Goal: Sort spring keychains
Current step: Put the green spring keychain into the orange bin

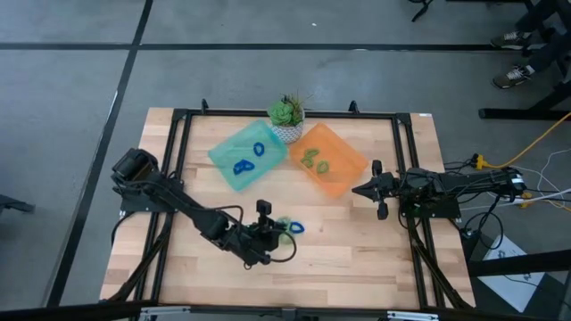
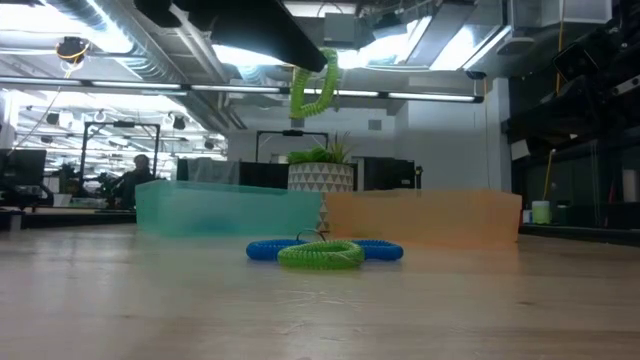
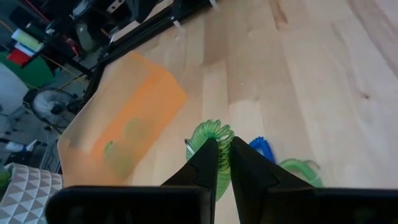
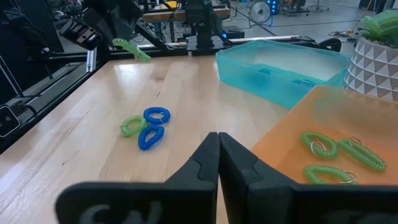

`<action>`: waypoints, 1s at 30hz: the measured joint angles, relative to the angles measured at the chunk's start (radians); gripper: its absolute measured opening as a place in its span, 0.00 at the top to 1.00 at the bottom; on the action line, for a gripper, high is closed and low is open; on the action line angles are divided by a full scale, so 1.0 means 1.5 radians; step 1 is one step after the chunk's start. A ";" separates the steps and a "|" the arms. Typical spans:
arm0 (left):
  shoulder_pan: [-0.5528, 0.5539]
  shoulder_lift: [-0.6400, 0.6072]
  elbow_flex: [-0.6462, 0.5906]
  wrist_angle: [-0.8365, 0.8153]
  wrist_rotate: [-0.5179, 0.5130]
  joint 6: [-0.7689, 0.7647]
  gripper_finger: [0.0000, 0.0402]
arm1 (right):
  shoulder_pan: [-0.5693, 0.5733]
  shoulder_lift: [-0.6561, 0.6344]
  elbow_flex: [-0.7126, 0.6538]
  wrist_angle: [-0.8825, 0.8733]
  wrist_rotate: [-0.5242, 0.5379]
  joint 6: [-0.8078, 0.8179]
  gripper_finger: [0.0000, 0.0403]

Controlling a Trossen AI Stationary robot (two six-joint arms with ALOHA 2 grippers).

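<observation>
My left gripper (image 1: 269, 234) is over the table's near middle, shut on a green spring keychain (image 3: 213, 135) that is raised above the wood (image 2: 312, 85). Below it a green loop (image 2: 320, 256) and two blue loops (image 4: 157, 115) (image 4: 150, 137) lie flat on the table. The teal tray (image 1: 247, 153) holds three blue keychains. The orange tray (image 1: 327, 159) holds green keychains (image 4: 320, 144). My right gripper (image 1: 364, 189) is shut and holds nothing; it hovers beside the orange tray's right edge. My left gripper pinches the green keychain's coil (image 3: 217, 144) between its two fingers, which slant down from the table's left. The coil is lifted clear and hangs curved below the fingertips (image 2: 310, 95), well above the loops on the table.
A potted plant (image 1: 287, 114) in a white patterned pot stands at the far edge between the two trays. A black metal frame (image 1: 178, 134) runs around the tabletop. Bare wood lies to the near left and near right of the loose loops.
</observation>
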 joint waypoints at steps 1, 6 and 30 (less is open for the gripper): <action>0.003 0.000 0.000 0.000 0.000 0.000 0.94 | 0.000 0.000 0.000 0.000 0.000 0.000 0.98; 0.025 -0.006 0.000 -0.001 0.004 0.008 0.94 | 0.000 0.000 0.000 0.000 0.000 0.000 0.98; 0.221 -0.051 0.000 0.090 0.147 0.188 0.94 | 0.000 0.000 0.000 0.000 0.000 0.000 0.98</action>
